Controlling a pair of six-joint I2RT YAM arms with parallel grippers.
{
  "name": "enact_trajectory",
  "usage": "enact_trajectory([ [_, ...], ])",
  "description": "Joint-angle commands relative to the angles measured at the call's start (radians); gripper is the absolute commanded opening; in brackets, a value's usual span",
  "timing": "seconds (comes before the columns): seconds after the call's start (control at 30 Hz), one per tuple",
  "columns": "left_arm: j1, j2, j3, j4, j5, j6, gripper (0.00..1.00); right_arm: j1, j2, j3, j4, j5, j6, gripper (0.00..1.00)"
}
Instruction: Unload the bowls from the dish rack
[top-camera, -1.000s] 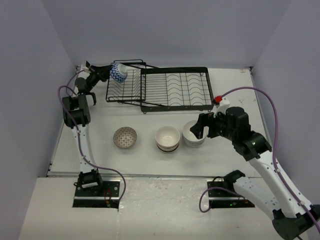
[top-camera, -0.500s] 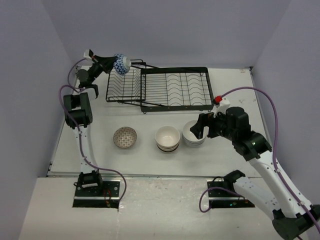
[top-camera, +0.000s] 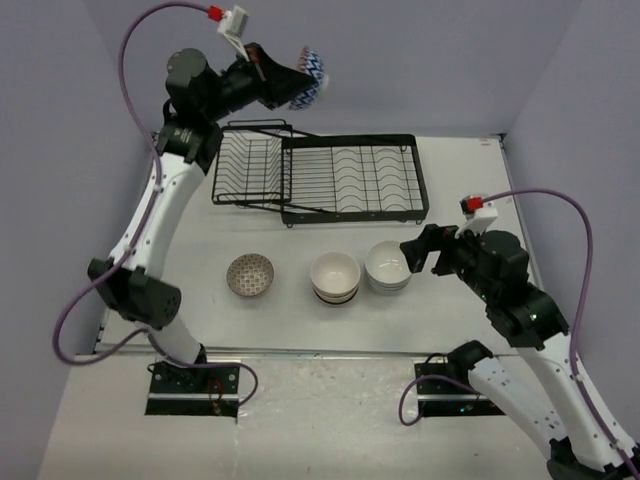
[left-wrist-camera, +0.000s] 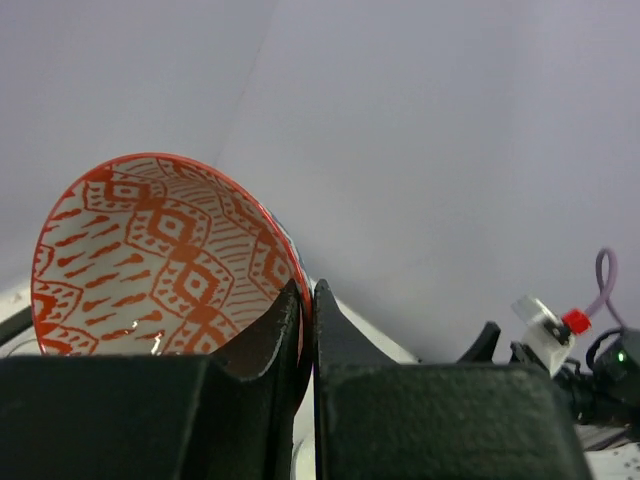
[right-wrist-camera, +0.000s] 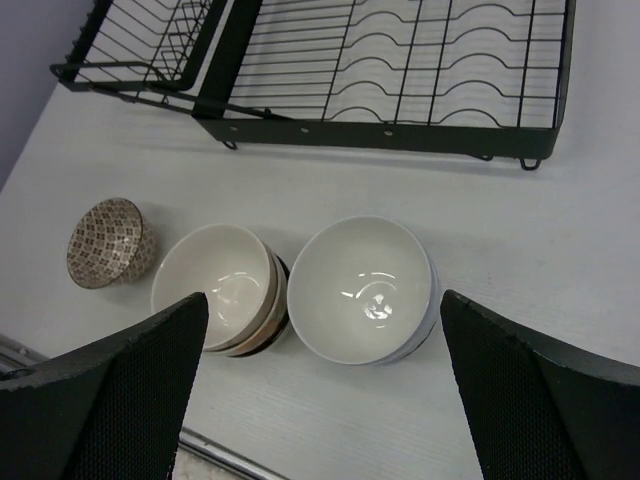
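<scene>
While its rim is pinched between the closed fingers of the left end effector (left-wrist-camera: 305, 300), the round ceramic bowl (left-wrist-camera: 160, 260), blue-and-white patterned outside and red-orange patterned inside, hangs tilted on its side high in the air. In the top view it is at about eleven o'clock from the middle of the black wire dish rack (top-camera: 350, 175). At six o'clock from the rack, the white table (top-camera: 470, 190) carries bowls in a row running from nine to three o'clock: a small brown-patterned bowl (top-camera: 249, 275), a stack of cream bowls with dark brown bands (top-camera: 335, 277), and just beside it a stack of plain white bowls (top-camera: 388, 267). At three o'clock of the white stack hovers the right end effector (top-camera: 412, 256), its fingers spread wide and holding nothing.
</scene>
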Motion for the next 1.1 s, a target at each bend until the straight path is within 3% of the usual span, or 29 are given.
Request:
enact_trajectory([
  [0.0, -0.187, -0.229, -0.034, -0.639, -0.414, 0.617, 0.0, 0.006, -0.039, 0.044, 0.04, 0.09, 0.037, 0.99],
  [0.03, -0.236, -0.307, -0.138, -0.699, -0.525, 0.632, 0.0, 0.006, -0.04, 0.047, 0.037, 0.087, 0.032, 0.99],
  [0.07, -0.285, -0.338, -0.177, -0.736, -0.778, 0.649, 0.0, 0.006, -0.04, 0.051, 0.031, 0.086, 0.027, 0.99],
  [0.1, -0.365, -0.382, -0.235, -0.82, -0.894, 0.643, 0.0, 0.006, -0.04, 0.055, 0.019, 0.083, 0.024, 0.99],
  [0.3, -0.592, -0.482, -0.443, -1.136, -1.448, 0.472, 0.0, 0.006, -0.075, 0.034, 0.011, 0.064, 0.011, 0.99],
  [0.4, -0.709, -0.507, -0.534, -1.183, -1.506, 0.369, 0.0, 0.006, -0.072, 0.021, 0.017, 0.051, 0.003, 0.99],
  [0.67, -0.75, -0.486, -0.862, -1.057, -1.481, 0.287, 0.0, 0.006, -0.028, 0.029, -0.002, 0.029, -0.017, 0.99],
  [1.07, -0.747, -0.463, -0.987, -0.848, -1.478, 0.316, 0.0, 0.006, 0.007, 0.023, 0.003, 0.005, -0.023, 0.99],
])
